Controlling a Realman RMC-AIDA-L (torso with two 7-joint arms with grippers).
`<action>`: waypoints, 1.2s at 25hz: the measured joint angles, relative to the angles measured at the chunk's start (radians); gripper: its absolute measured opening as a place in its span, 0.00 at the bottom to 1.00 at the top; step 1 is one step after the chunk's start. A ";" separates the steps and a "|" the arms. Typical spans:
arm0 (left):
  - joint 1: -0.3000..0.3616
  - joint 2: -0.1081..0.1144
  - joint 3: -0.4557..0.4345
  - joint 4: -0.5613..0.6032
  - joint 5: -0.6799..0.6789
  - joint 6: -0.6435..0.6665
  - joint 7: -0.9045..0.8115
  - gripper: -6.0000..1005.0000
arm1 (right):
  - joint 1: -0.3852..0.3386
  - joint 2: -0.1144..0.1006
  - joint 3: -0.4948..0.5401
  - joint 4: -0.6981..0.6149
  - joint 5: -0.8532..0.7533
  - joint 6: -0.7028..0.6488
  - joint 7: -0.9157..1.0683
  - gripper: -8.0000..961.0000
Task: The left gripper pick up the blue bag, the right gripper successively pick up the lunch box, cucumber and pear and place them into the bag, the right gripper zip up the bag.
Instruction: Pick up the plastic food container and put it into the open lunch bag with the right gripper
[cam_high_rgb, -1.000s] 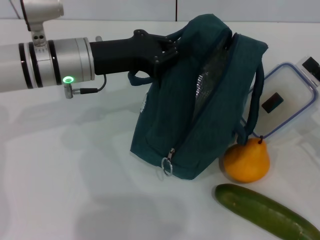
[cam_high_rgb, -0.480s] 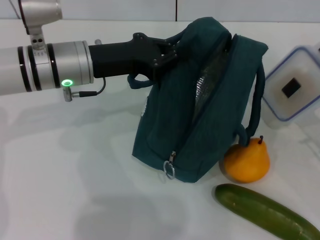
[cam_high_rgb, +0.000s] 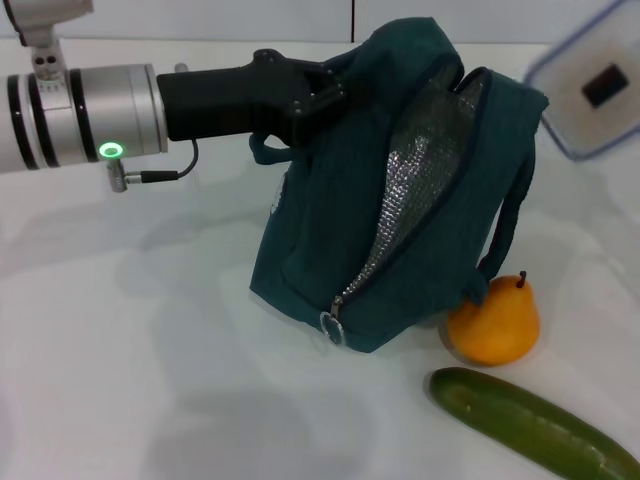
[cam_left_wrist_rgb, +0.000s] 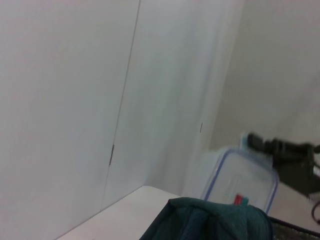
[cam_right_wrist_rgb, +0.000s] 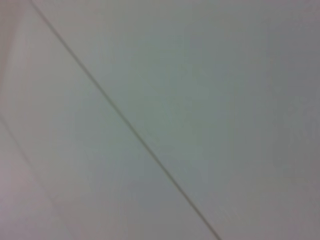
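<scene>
lunch box (cam_high_rgb: 592, 95) has risen off the table to the upper right, beside the blue bag (cam_high_rgb: 400, 200).
left gripper (cam_high_rgb: 325, 95) pinches the bag's top, mouth unzipped, silver lining showing; contents hidden. right gripper (cam_left_wrist_rgb: 295, 162) carries the box, grip unclear. pear (cam_high_rgb: 493, 322) and cucumber (cam_high_rgb: 535, 425) lie beside the bag.

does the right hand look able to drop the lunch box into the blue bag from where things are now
Probably yes. The left hand holds the blue bag upright with its zipper open and the silver lining showing, and the lunch box is raised beside the mouth. Nothing lies between them; the opening is fairly narrow, though.
</scene>
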 joint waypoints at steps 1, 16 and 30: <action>-0.001 0.000 0.000 0.001 0.002 0.000 -0.004 0.08 | 0.003 -0.001 0.003 -0.024 0.001 -0.014 0.010 0.10; -0.015 -0.001 0.015 -0.005 0.007 -0.014 -0.012 0.08 | 0.182 0.018 0.001 -0.194 -0.133 -0.046 0.152 0.10; -0.019 -0.003 0.013 -0.020 0.005 -0.045 -0.013 0.07 | 0.100 0.024 0.009 -0.196 -0.286 -0.011 0.087 0.10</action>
